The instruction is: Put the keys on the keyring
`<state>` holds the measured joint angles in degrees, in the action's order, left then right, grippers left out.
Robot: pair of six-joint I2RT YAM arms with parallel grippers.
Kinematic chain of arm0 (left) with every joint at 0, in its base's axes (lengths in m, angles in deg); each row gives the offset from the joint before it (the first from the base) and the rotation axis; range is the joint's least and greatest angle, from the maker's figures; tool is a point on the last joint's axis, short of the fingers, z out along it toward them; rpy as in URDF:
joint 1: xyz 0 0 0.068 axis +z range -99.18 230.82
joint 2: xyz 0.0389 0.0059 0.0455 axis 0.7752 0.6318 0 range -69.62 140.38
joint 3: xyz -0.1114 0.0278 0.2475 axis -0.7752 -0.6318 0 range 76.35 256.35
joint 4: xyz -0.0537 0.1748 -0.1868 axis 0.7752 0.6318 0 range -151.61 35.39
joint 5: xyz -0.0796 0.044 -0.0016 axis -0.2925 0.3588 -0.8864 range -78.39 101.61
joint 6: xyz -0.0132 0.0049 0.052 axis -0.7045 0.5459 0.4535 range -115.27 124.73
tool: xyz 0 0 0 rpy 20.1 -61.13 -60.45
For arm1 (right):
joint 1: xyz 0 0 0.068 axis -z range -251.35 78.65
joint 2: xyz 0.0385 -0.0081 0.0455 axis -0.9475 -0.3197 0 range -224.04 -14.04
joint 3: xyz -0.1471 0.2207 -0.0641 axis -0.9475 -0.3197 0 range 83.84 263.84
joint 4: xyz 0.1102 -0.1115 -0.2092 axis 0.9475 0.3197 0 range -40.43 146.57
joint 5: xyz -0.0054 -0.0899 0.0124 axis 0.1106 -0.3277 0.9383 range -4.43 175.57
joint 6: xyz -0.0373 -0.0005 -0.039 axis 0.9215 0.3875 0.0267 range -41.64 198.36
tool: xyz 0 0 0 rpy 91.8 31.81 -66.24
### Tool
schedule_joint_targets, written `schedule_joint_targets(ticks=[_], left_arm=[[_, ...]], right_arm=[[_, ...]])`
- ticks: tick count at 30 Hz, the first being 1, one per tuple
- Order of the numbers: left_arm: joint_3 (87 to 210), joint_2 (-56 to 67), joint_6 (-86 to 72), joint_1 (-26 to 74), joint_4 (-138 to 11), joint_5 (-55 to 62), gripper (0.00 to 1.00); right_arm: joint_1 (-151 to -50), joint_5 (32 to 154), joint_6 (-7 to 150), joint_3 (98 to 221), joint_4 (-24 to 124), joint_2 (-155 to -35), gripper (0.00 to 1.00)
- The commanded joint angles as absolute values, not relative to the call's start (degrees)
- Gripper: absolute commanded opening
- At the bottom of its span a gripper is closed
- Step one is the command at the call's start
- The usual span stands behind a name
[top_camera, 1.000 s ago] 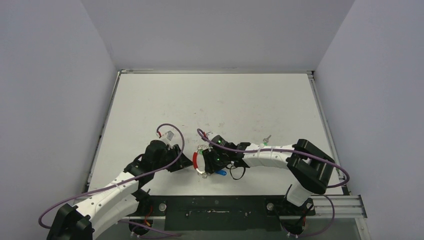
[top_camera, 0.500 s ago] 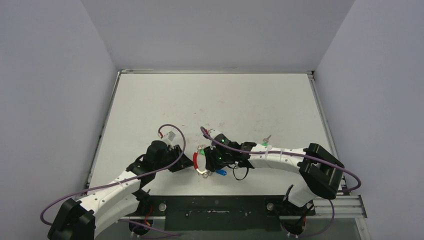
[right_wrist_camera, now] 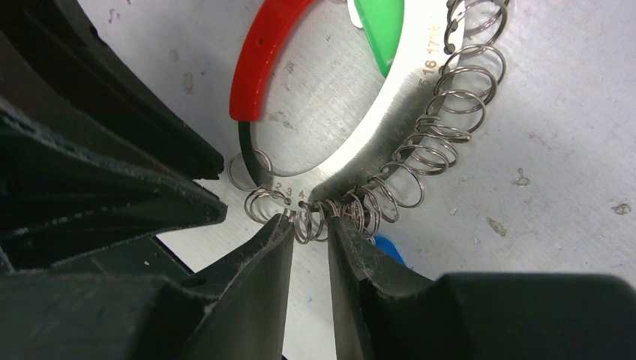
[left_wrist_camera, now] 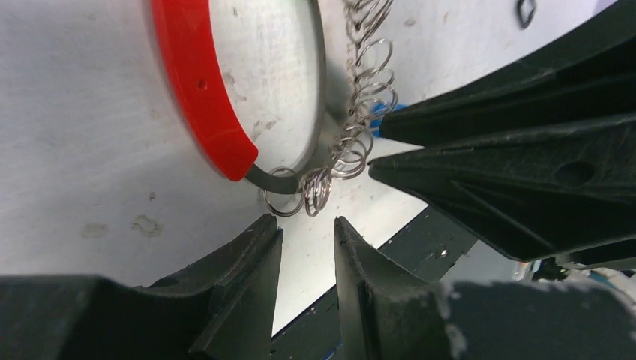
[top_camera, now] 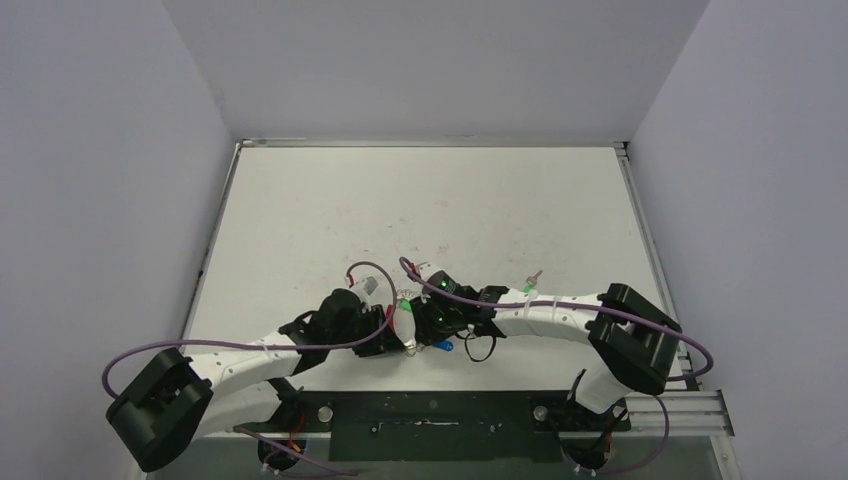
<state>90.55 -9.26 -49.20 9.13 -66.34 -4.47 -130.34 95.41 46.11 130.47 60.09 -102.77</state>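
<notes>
The keyring lies near the table's front edge between both grippers. In the left wrist view its red section curves down to a metal band, with silvery coil loops along it. My left gripper is open just short of the coil's end, with nothing between its fingers. My right gripper is part open, with a few coil loops at its tips. A green key head lies inside the ring. A blue key sits under the right finger. Another key lies by the right forearm.
A thin black wire loop lies just right of the blue key. The table's dark front rail runs close below the grippers. Both arms' purple cables arch over the work spot.
My left arm has swung right and now covers the red section from above. The right gripper's jaws have narrowed at the coil. The keyring has hardly moved.
</notes>
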Motion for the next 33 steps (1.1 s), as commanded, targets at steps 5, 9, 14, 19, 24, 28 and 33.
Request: schedule_joint_targets(ticks=[5,9,14,19,24,28,33], left_arm=[[94.8,-4.7,-48.3,4.3,-69.4,0.9,0.30],[94.7,-6.7,-48.1,4.2,-68.4,2.4,0.30],[94.4,-10.9,-47.7,4.2,-65.1,4.5,0.29],[93.8,-15.6,-47.5,4.2,-60.7,6.8,0.27],[93.3,-19.9,-47.5,4.3,-55.9,9.1,0.26],[93.5,-21.9,-47.4,4.3,-54.1,10.6,0.25],[94.1,-21.4,-46.9,4.2,-53.8,10.5,0.28]], right_arm=[[-130.8,96.2,44.5,129.7,56.7,-105.6,0.24],[-130.8,99.1,43.1,128.9,52.9,-105.2,0.24],[-130.7,103.1,40.8,128.3,46.7,-105.1,0.24],[-130.7,101.3,41.2,128.3,47.0,-102.6,0.20],[-130.6,98.0,42.5,127.6,49.0,-98.0,0.18],[-130.3,95.7,43.5,127.8,52.6,-96.0,0.19],[-129.9,94.6,43.8,127.9,54.5,-96.4,0.25]])
